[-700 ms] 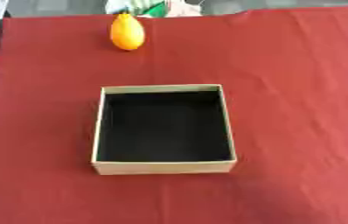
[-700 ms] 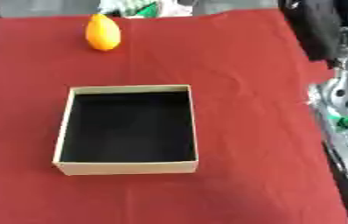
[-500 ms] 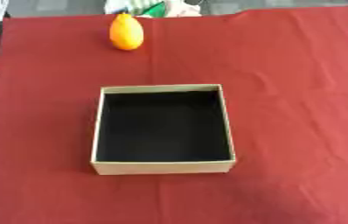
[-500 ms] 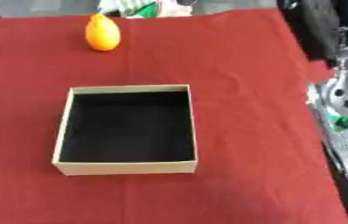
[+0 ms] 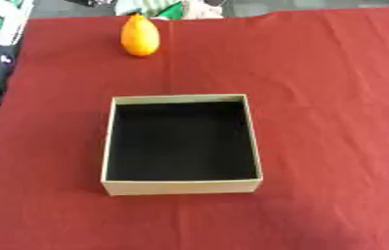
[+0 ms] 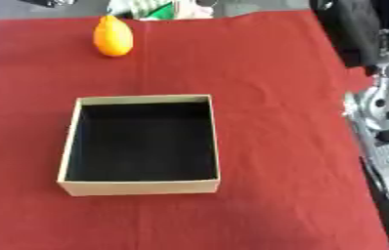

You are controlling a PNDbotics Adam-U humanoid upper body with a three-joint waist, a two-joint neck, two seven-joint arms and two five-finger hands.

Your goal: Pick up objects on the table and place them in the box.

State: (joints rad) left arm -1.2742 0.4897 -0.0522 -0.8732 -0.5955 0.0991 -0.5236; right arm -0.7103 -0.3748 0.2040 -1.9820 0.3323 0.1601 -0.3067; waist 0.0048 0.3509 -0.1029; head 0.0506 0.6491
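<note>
- One orange fruit, rounded with a small pointed top, stands in the upper left of the frame, near the far edge of the red cloth covering the table.
- One box, open-topped with pale card walls and a dark inside, sits at the centre of the frame, well apart from the fruit; nothing shows inside it.
- That makes one object to move and one box to receive it; no other loose object shows on the cloth.
- Parts of the left hand show at the top left of both eye views, but how far open each hand is cannot be told, nor whether either holds anything.
- In the right eye view, silver and black machinery shows beside the cloth's right edge; what it is cannot be made out.
- The fruit looks light and fairly stiff, with a smooth skin likely to slip or roll.
- A sensible hold would be around its widest middle, fingers on one side and thumb opposite.
- The task appears just begun, with the left hand moving in.
</note>
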